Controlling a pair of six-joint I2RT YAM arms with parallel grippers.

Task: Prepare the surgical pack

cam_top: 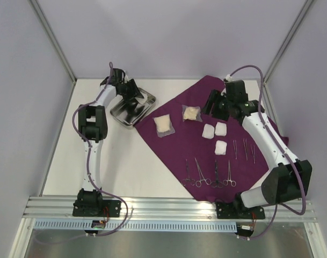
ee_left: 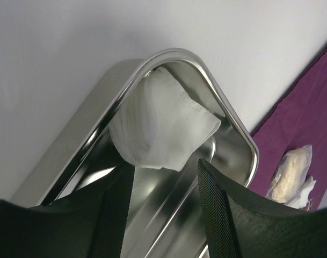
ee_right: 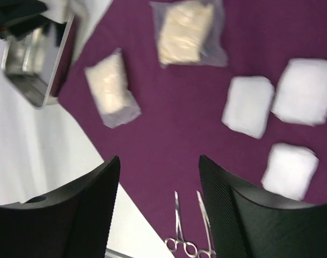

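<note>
Left gripper (ee_left: 166, 174) hangs open over the steel tray (ee_left: 235, 126), at ten o'clock off the purple cloth (ee_right: 168, 113). One gauze pad (ee_left: 163, 129) lies free in its far corner (tray likely gets packed first). Right gripper (ee_right: 159, 166), open and empty, hovers over the cloth near three more pads (ee_right: 248, 105).

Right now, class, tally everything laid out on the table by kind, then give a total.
Steel tray: 1
Purple cloth: 1
White gauze pads: 4 (three on the cloth, one in the tray)
Clear-wrapped packets: 2
Ring-handled clamps: 4
Slim straight steel instruments: 3
Total: 15
</note>
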